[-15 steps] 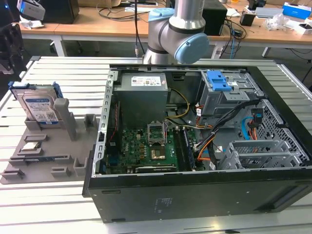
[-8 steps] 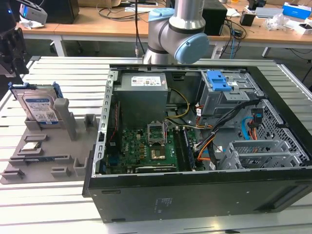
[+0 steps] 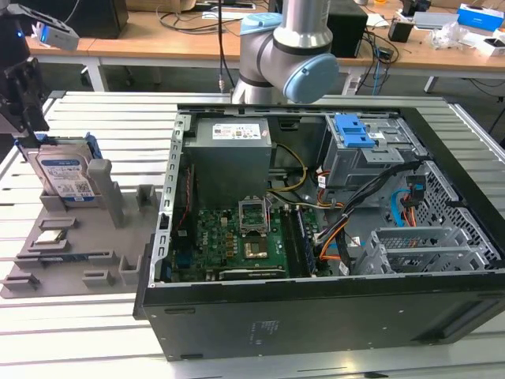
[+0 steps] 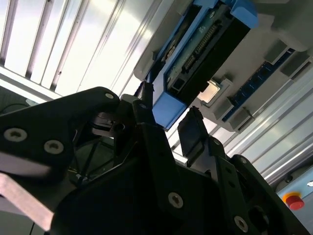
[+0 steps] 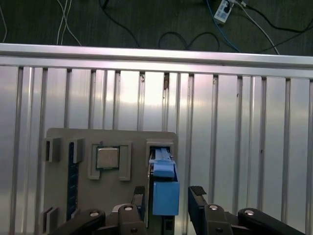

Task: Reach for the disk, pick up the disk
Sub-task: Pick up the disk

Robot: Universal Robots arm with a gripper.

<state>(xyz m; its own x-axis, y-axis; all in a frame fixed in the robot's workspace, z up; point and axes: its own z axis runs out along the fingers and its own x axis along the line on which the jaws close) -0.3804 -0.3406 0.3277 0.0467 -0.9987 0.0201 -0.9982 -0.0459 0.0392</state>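
Here, hand (image 5: 167, 196) open, empty; fingers (image 5: 197, 197) flank blue-bracketed end of upright disk (image 5: 163, 171).

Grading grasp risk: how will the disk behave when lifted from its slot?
Probably stiff: the disk is a flat metal-cased slab, likely heavy for its size. Standing on edge in the grey holder, it could tip once freed. Its smooth blue bracket may slip in the pincer.
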